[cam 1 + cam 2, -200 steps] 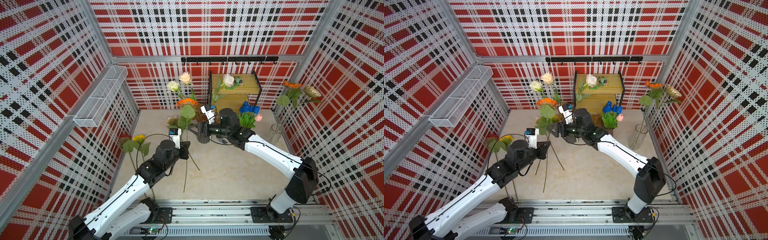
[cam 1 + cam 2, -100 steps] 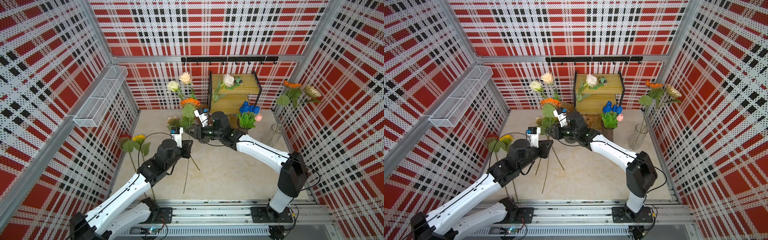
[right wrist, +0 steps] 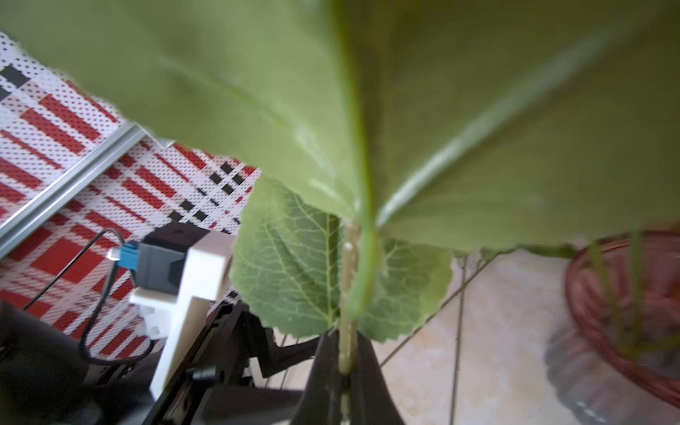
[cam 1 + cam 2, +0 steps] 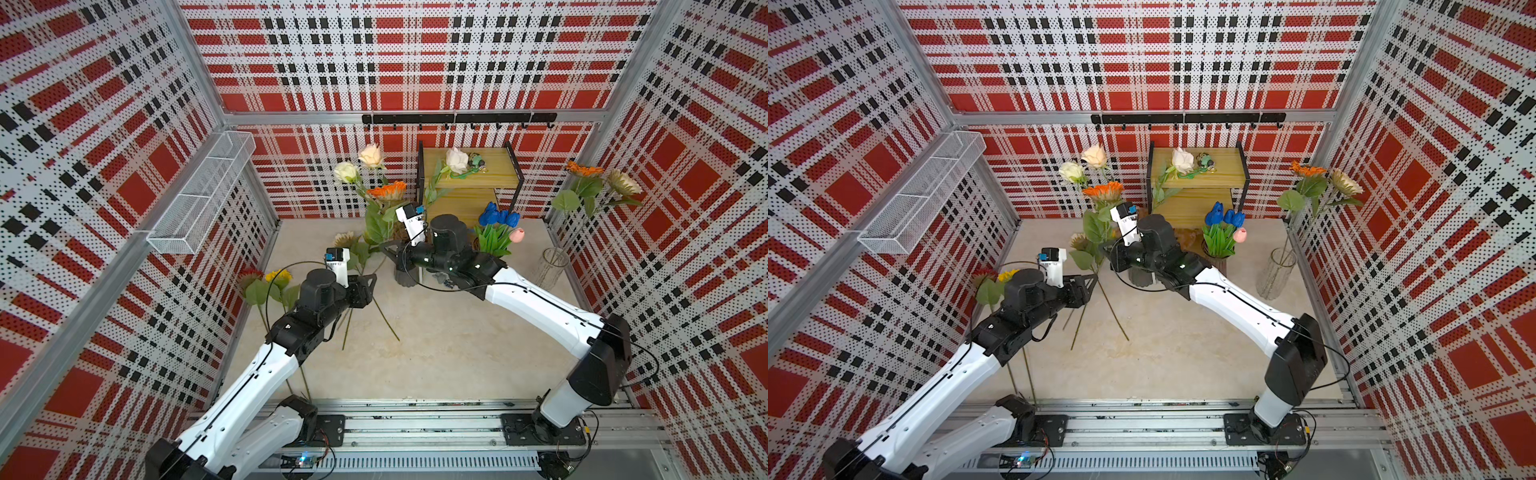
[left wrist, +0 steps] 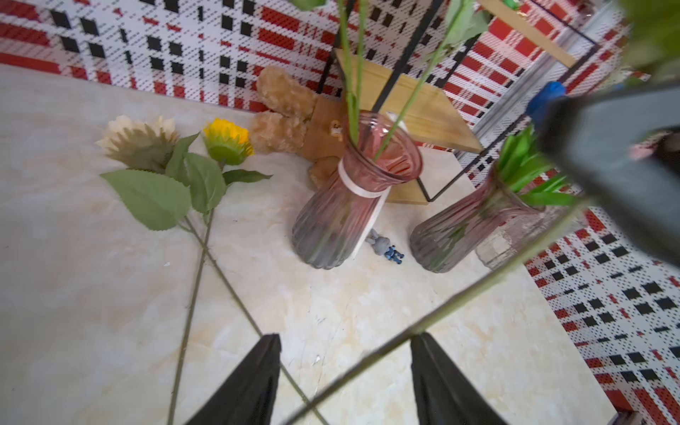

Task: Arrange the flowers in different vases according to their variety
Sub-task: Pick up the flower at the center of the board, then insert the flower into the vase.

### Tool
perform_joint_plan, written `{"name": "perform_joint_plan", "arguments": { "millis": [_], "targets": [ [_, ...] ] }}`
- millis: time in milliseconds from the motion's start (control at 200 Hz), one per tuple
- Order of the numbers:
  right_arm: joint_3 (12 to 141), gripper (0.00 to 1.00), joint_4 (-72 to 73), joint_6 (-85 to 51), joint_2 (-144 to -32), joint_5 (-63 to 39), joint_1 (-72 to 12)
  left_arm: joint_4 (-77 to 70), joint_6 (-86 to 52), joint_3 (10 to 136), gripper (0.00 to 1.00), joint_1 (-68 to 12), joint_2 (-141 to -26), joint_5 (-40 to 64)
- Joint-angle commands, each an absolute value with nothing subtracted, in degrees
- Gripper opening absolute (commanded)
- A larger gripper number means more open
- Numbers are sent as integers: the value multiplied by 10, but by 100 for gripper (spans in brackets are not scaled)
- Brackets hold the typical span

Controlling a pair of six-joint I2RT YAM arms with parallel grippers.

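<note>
Right gripper (image 3: 346,344) pinches shut on the thin stem (image 3: 348,294) of the tall orange artificial sunflower (image 4: 386,190), head up beside the smoky pink ribbed glass vase (image 5: 342,206); left gripper (image 5: 344,353) gapes wide, stem crossing its jaws ungripped; looks light, whippy, top-heavy; hold below the leaves.

Both top views look down from high above the front edge of the worktop (image 4: 436,365), facing the back wall (image 4: 415,62), and share almost the whole scene. The left wrist camera peers past the left tool (image 5: 344,342) over the worktop toward its back edge. The right wrist camera sits tight behind the right tool (image 3: 346,371), mostly blocked by a leaf (image 3: 368,110), probably of the orange sunflower (image 4: 386,190).
</note>
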State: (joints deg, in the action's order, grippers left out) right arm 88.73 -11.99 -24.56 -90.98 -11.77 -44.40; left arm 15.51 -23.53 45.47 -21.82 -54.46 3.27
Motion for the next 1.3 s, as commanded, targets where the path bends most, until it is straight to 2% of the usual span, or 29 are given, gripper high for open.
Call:
{"name": "perform_joint_plan", "arguments": {
  "millis": [0, 120, 180, 301, 421, 596, 676, 792, 967, 1293],
  "targets": [
    [911, 0, -205, -149, -811, 37, -438, 211, -214, 453, 61, -163, -581, 13],
    [917, 0, -239, -66, -748, 168, -438, 210, -197, 435, 61, -146, -631, 5],
    [937, 0, -265, -22, -731, 229, -435, 190, -193, 425, 61, -115, -653, 23],
    [958, 0, -281, 61, -702, 337, -430, 152, -196, 425, 61, -101, -701, 49],
    [933, 0, -234, 139, -663, 414, -425, 137, -204, 459, 61, -97, -762, 72],
    [861, 0, -86, 246, -596, 481, -415, 118, -200, 504, 61, -97, -839, 81],
    [849, 0, -57, 271, -578, 479, -383, 108, -200, 518, 60, -97, -868, 86],
    [866, 0, -88, 251, -574, 444, -306, 93, -204, 530, 60, -98, -900, 91],
    [854, 0, -107, 214, -576, 348, -198, 75, -207, 538, 60, -100, -932, 99],
    [785, 0, -39, 131, -588, 181, -34, 56, -208, 531, 60, -103, -945, 99]
  ]
}}
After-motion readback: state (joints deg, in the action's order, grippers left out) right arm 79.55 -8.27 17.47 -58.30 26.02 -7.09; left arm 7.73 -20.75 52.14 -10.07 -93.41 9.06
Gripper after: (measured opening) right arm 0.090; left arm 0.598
